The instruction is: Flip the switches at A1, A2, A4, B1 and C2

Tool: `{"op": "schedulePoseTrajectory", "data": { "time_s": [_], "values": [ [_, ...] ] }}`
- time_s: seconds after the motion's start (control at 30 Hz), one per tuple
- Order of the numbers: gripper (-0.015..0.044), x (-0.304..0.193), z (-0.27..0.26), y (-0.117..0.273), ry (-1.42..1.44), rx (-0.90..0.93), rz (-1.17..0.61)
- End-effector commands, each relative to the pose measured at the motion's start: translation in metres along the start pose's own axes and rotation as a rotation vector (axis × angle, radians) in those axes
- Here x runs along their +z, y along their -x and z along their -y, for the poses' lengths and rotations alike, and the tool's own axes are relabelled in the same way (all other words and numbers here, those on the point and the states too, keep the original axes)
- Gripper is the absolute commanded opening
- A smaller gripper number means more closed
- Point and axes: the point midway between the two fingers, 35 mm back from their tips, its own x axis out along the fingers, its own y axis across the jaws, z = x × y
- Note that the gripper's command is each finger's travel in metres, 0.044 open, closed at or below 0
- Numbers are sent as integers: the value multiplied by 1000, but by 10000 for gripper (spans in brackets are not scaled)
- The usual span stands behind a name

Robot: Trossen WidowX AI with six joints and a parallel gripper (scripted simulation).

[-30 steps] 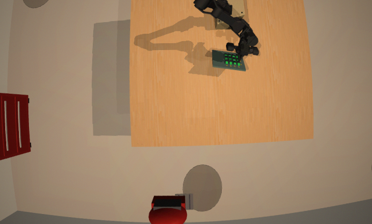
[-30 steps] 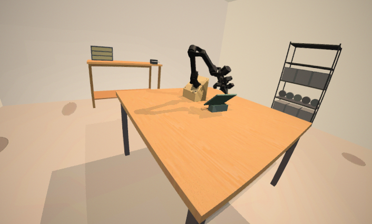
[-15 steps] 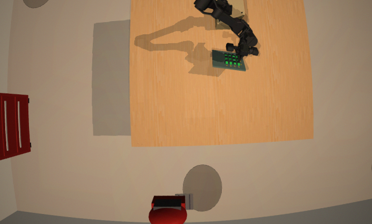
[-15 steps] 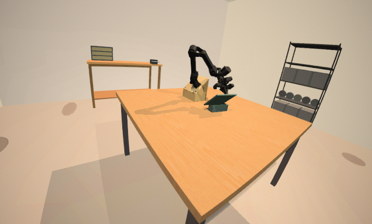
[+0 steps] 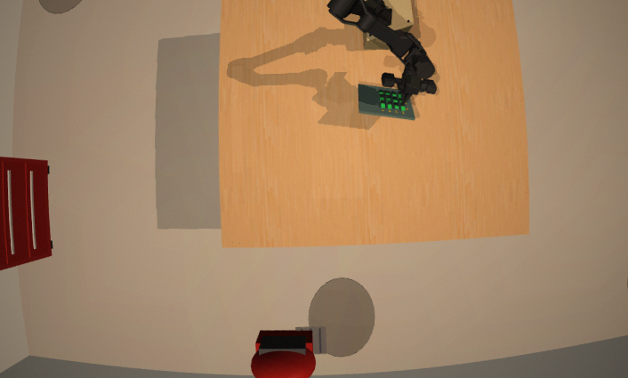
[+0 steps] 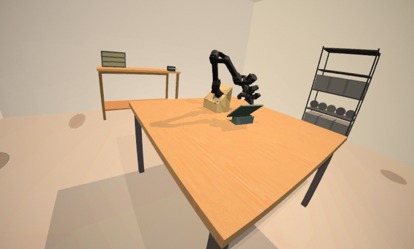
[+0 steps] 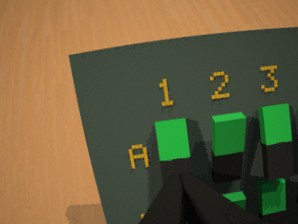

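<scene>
The dark green panel (image 5: 368, 108) (image 6: 245, 110) (image 7: 115, 90) stands tilted on its base. My gripper (image 5: 403, 101) (image 6: 251, 102) (image 7: 180, 182) is shut and empty. In the wrist view its tips are at the lower, black end of switch A1 (image 7: 173, 140); contact cannot be told. A1 and switch A3 (image 7: 276, 125) show broad bright green upper faces. Switch A2 (image 7: 228, 135) sits at a different tilt, with a bright top edge and darker green face. Switches B2 (image 7: 235, 200) and B3 (image 7: 272, 196) show partly. The fingers hide B1; row C is outside the wrist view.
The panel stands on the wooden table (image 5: 296, 170) (image 6: 213, 160), in front of the arm's pale angular base (image 5: 393, 8) (image 6: 226, 98). The arm reaches over the panel's near edge. A shelf rack (image 6: 340, 98) and a side bench (image 6: 137, 70) stand away from the table.
</scene>
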Motion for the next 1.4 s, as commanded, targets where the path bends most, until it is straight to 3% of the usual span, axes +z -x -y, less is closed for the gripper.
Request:
{"op": "schedulePoseTrajectory", "data": {
  "time_s": [0.0,1.17,1.37],
  "values": [
    [0,0,-1,0,4,4,0],
    [0,-1,-1,-5,4,4,0],
    [0,1,-6,30,0,15,-27]
  ]
}}
